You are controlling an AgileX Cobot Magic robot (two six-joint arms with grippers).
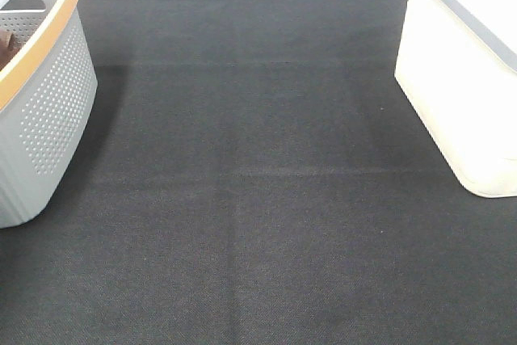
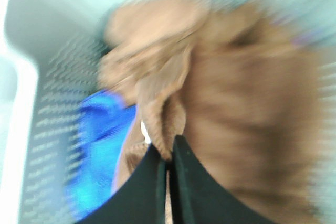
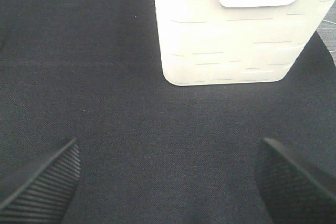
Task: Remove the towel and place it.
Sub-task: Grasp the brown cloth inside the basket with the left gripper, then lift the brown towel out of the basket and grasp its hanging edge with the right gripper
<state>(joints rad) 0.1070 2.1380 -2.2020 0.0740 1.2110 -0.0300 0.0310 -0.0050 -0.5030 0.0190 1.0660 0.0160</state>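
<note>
The towel (image 2: 236,103), rust-brown terry cloth, lies bunched inside the grey perforated basket (image 2: 47,51) in the blurred left wrist view. My left gripper (image 2: 168,153) is down in that basket, its black jaws shut on a raised fold of the towel. The exterior view shows the same grey basket (image 1: 48,94) with its orange rim at the far left, with neither arm in sight. My right gripper (image 3: 168,182) hangs open over the black mat with nothing between its fingers, a short way in front of the white basket (image 3: 231,40).
A bright blue cloth (image 2: 100,145) lies beside the towel in the grey basket. The white basket (image 1: 460,78) stands at the right edge of the black mat (image 1: 258,199). A sliver of dark brown cloth (image 1: 8,46) shows inside the grey basket.
</note>
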